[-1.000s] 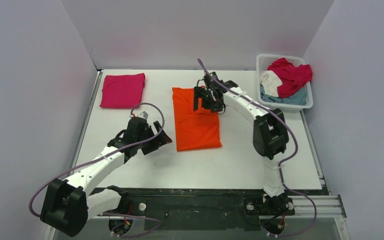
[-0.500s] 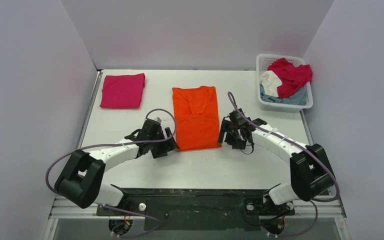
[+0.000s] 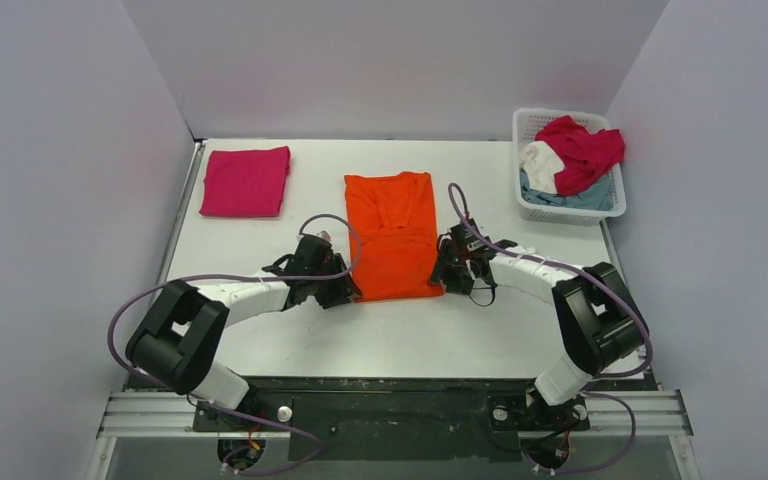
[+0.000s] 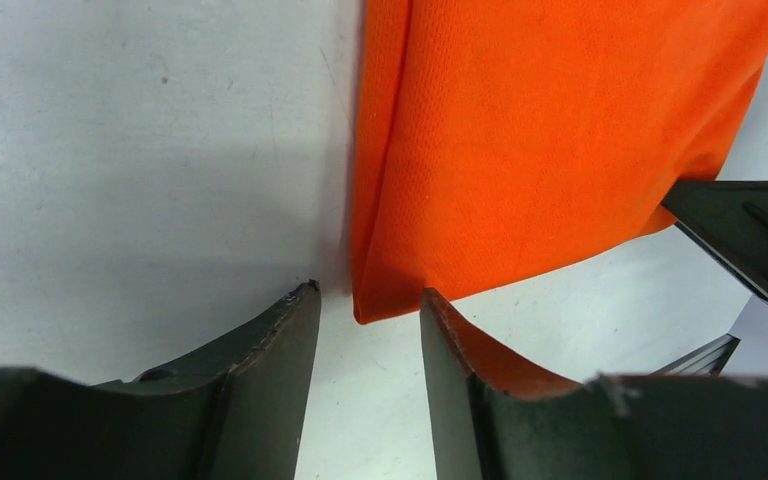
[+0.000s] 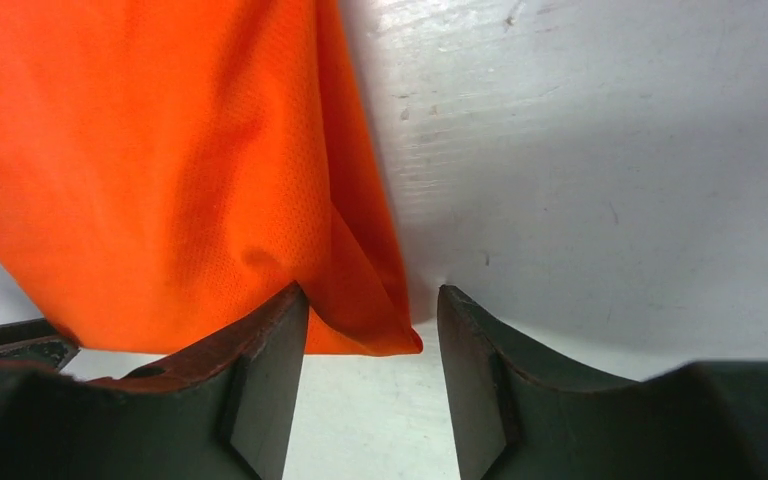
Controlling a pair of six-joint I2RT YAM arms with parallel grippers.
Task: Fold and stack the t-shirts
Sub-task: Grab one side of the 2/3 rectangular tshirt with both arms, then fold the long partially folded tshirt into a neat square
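Both of my pincers are set at the near hem of the orange t-shirt (image 3: 392, 235). It lies flat at the middle of the white worktop (image 3: 400, 335), folded into a long panel with its collar toward 12 o'clock.

My left pincer (image 4: 365, 295) sits low at the shirt's 7 o'clock corner. Its fingers are spread, and the tip of the cloth lies in the gap between them, not pinched. My right pincer (image 5: 370, 292) mirrors it at the 5 o'clock corner, likewise spread, with the folded corner resting between its fingers. Both arms reach in from the near edge, elbows bowed out to either side.

At 10 o'clock on the worktop, a magenta-pink t-shirt (image 3: 245, 181) lies folded into a neat rectangle, well apart from the orange one.

At 2 o'clock a white lattice basket (image 3: 565, 214) stands at the far corner. A crumpled crimson t-shirt (image 3: 585, 150) lies on top of its load. A white t-shirt (image 3: 538, 160) is bunched at the crimson one's 9 o'clock side, and a grey-blue t-shirt (image 3: 585, 198) shows along the basket's 6 o'clock wall.
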